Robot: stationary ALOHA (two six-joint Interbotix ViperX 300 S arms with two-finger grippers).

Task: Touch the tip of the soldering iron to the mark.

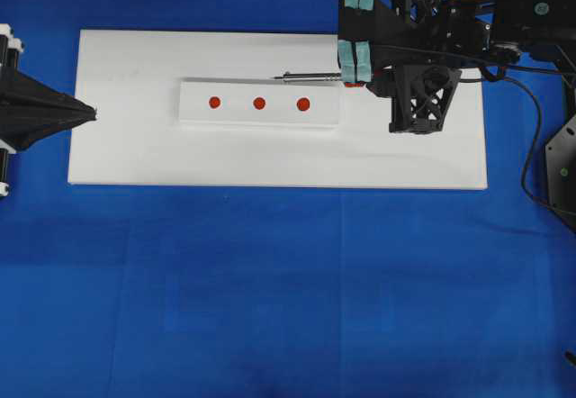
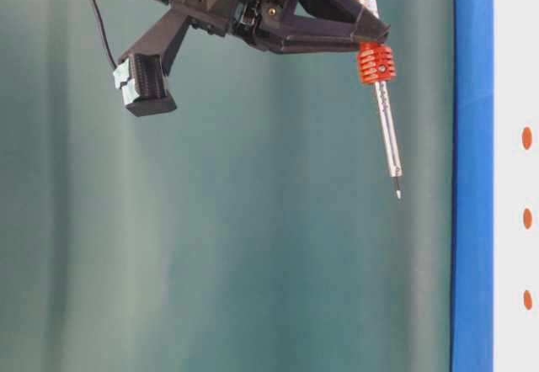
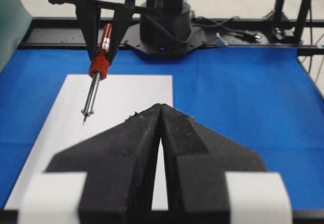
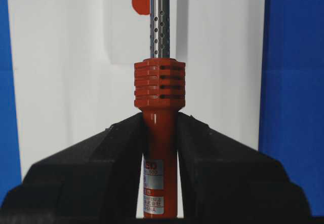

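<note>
My right gripper (image 1: pixel 356 78) (image 4: pixel 162 125) is shut on the orange-red handle of the soldering iron (image 1: pixel 310 76) (image 4: pixel 160 89). Its silver shaft points left and its tip hangs in the air above the white board (image 1: pixel 135 155). On the white strip (image 1: pixel 259 119) three red dots lie in a row. The rightmost, slightly largest dot is the mark (image 1: pixel 303 104) (image 4: pixel 140 3). From overhead the tip lies just past the strip's far edge, left of the mark. The table-level view shows the iron (image 2: pixel 386 128) tilted and clear of the surface. My left gripper (image 1: pixel 90 111) (image 3: pixel 160 108) is shut and empty at the board's left edge.
The iron's black cord (image 1: pixel 531 137) loops off the right arm over the blue cloth (image 1: pixel 288 308). The right arm's base (image 3: pixel 163 29) stands behind the board's far end. Two smaller red dots (image 1: pixel 214 103) (image 1: pixel 259 104) lie left of the mark.
</note>
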